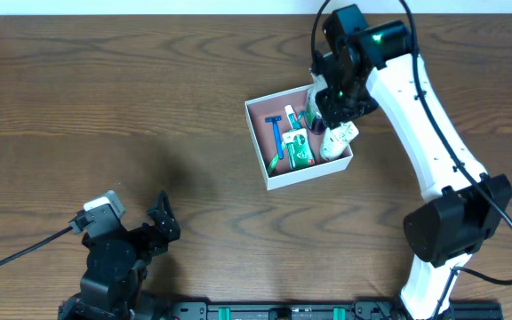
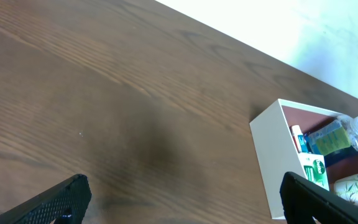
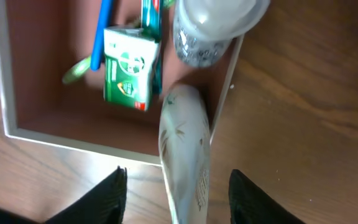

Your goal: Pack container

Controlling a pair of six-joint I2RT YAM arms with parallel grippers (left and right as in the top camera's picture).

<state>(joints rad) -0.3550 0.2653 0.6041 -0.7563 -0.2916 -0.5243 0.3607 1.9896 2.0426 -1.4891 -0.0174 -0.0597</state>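
Observation:
The container (image 1: 258, 138) is a square white-walled box with a pink-brown inside, right of the table's middle. It holds a blue razor (image 1: 275, 133), a green box (image 1: 299, 148), a clear bottle (image 3: 210, 25) and a white leaf-print tube (image 1: 338, 140). The tube (image 3: 185, 149) leans across the container's wall (image 3: 73, 142) at a corner. My right gripper (image 1: 332, 102) hovers over that corner. Its fingers (image 3: 178, 177) are open on either side of the tube, not touching it. My left gripper (image 1: 160, 227) is open and empty at the front left, far from the container (image 2: 272, 155).
Bare wooden table surrounds the container. The table's far edge runs behind it in the left wrist view (image 2: 241, 43). A cable (image 1: 16, 249) trails from the left arm toward the front left.

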